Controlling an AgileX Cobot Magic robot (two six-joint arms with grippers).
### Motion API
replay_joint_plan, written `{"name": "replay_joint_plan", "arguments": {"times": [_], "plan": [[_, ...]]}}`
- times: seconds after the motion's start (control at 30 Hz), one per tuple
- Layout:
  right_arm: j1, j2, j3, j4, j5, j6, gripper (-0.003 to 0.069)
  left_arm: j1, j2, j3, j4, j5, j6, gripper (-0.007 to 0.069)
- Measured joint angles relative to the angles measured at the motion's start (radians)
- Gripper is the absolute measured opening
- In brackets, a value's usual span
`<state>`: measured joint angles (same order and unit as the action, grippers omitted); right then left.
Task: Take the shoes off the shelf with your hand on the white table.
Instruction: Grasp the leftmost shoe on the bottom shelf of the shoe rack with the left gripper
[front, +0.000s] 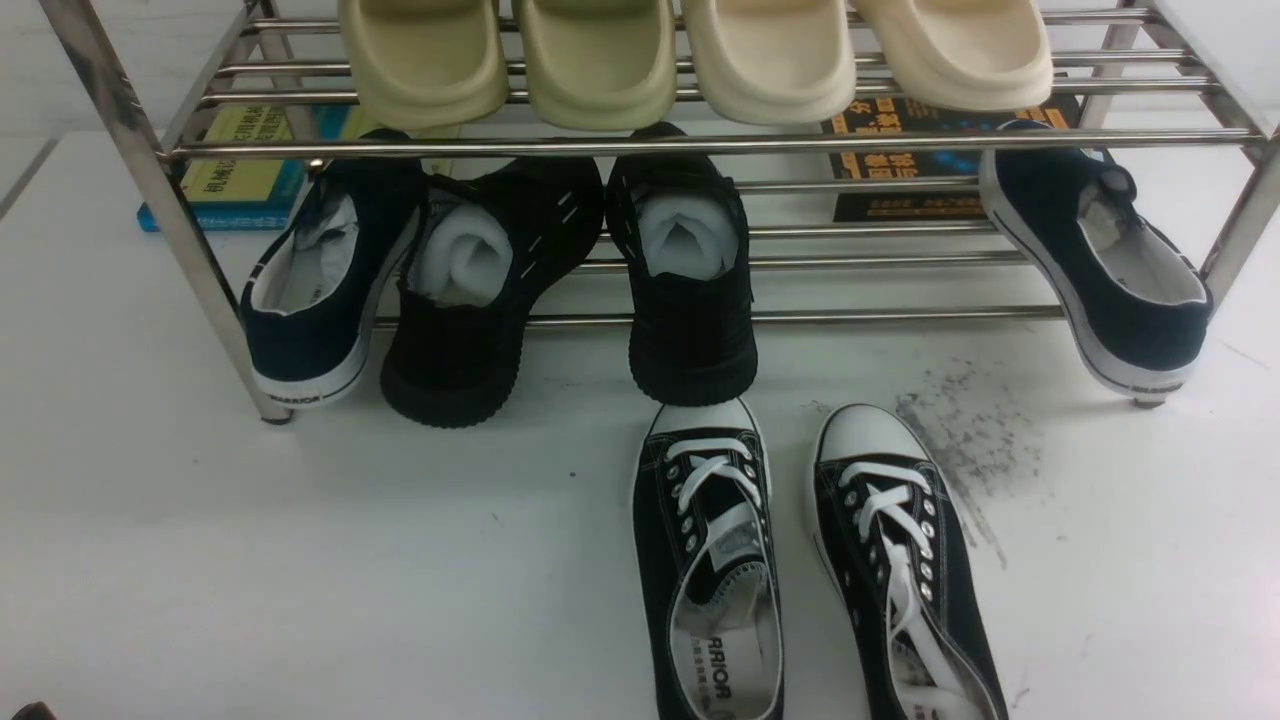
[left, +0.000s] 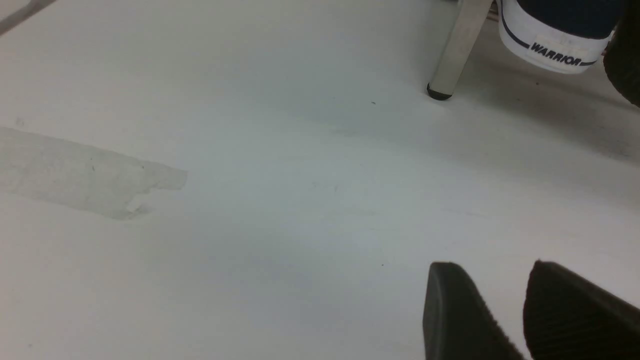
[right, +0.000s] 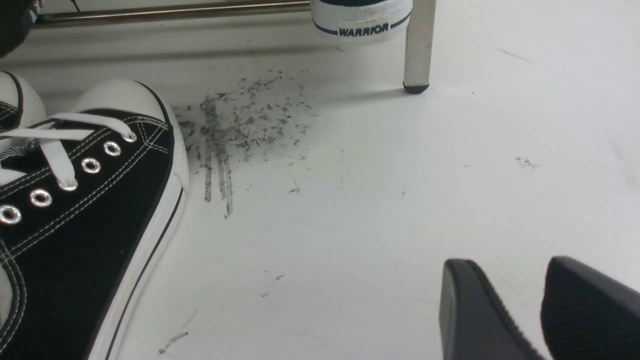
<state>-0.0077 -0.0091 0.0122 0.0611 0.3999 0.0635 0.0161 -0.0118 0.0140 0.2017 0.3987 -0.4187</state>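
Left claw (left: 492, 280) and right claw (right: 510, 280): fingers apart, empty, low over the worktop (front: 300, 560). Step in hand: approach, nothing grasped yet. Navy shoes (front: 320, 290) sit on the shelf (front: 640, 145) lower tier, one at 10 o'clock, the other shoe (front: 1110, 270) at 2 o'clock. Next move likely calls for each claw to reach its shoe's heel.

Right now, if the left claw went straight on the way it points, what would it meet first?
Only bare white table lies just ahead of the left claw. Beyond that, it would likely meet the white heel of the navy shoe, beside the shelf leg. Depth is unclear, so it might clip the leg instead.
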Motion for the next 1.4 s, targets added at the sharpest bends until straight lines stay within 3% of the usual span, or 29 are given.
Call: {"name": "replay_joint_plan", "arguments": {"times": [0.5, 0.6, 0.8, 0.93, 1.27, 1.4], "plan": [[0.0, 0.0, 0.0, 0.0, 0.0, -0.001, 0.0237, 0.0, 0.0, 0.0, 0.0, -0.002, -0.01, 0.0243], [0.0, 0.0, 0.0, 0.0, 0.0, -0.001, 0.0237, 0.0, 0.0, 0.004, -0.105, -0.03, -0.127, 0.0243], [0.0, 0.0, 0.0, 0.0, 0.0, -0.001, 0.0237, 0.0, 0.0, 0.011, -0.465, -0.053, -0.465, 0.0243], [0.0, 0.0, 0.0, 0.002, 0.0, -0.001, 0.0237, 0.0, 0.0, 0.012, -0.56, -0.054, -0.58, 0.0243], [0.0, 0.0, 0.0, 0.002, 0.0, -0.001, 0.0237, 0.0, 0.0, 0.012, -0.491, -0.11, -0.602, 0.0241], [0.0, 0.0, 0.0, 0.002, 0.0, -0.001, 0.0237, -0.001, 0.0, 0.01, -0.491, -0.108, -0.584, 0.0208]]}}
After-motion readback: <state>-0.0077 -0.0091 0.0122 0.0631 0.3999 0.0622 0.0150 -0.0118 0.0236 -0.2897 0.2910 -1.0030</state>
